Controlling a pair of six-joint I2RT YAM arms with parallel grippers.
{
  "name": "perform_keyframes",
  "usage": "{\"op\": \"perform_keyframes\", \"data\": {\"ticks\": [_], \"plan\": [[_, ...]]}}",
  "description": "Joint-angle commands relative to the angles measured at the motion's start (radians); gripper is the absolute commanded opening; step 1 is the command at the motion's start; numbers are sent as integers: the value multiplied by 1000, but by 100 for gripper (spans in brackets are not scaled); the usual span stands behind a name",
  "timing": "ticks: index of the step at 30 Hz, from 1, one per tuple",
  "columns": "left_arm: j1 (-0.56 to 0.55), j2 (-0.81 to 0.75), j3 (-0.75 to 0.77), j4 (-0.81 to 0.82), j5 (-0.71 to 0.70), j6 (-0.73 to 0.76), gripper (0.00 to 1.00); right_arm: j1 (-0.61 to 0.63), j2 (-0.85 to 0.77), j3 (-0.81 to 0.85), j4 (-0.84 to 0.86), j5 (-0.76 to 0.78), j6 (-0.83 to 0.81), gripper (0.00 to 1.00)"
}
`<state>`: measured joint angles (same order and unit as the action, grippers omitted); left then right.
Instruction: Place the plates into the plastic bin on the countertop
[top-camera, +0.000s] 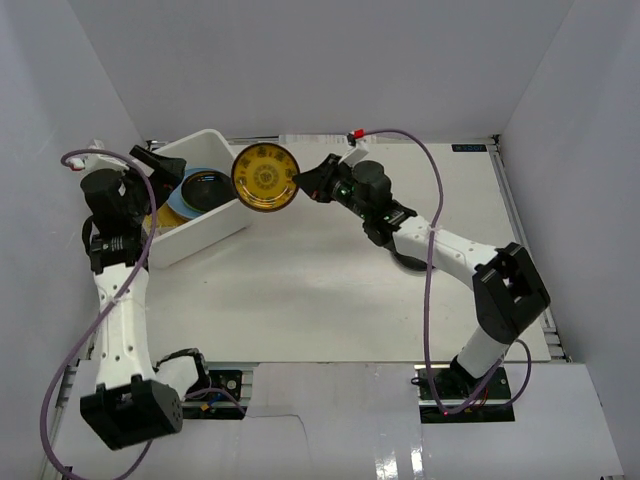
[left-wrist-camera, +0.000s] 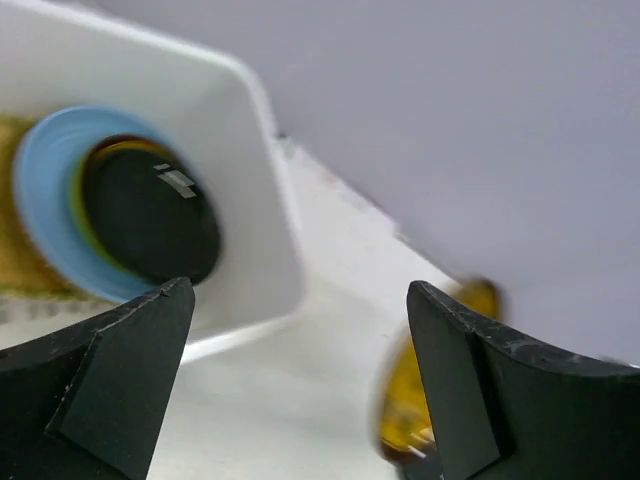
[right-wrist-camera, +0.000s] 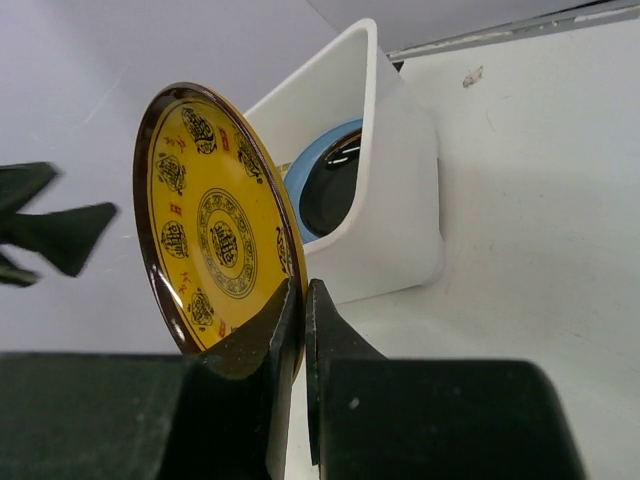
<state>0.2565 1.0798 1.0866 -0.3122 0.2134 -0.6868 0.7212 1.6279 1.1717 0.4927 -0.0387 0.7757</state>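
Gold-patterned plate (top-camera: 265, 178) in outstretched right claw (top-camera: 299, 184)

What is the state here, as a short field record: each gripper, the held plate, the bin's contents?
Right gripper: shut on the gold-patterned plate, pinching its rim
Held plate: off the countertop, at the right end of the plastic bin, not yet inside
Left gripper: open, empty, at the bin's left end
Bin contents: black plate on top of a light blue plate, straw-yellow plate beneath
Task status: under way
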Motion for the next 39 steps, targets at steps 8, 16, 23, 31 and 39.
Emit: {"op": "perform_keyframes", "data": {"ticks": [8,16,23,31,39], "plan": [[-150,-215,70,101,450,-82,98,158,282,493,-224,215,-107,8],[-344,-222,134,87,563,-53,98,231,602,968,-379,355,-242,8],[-459,-208,93,79,491,13,98,268,832,1188,-300,404,-286,8],[-476,-192,121,59,416,44,98,293,928,1223,-174,436,-267,8],[-476,-208,136,39,334,61,98,293,836,1054,-128,456,-257,53]]}}
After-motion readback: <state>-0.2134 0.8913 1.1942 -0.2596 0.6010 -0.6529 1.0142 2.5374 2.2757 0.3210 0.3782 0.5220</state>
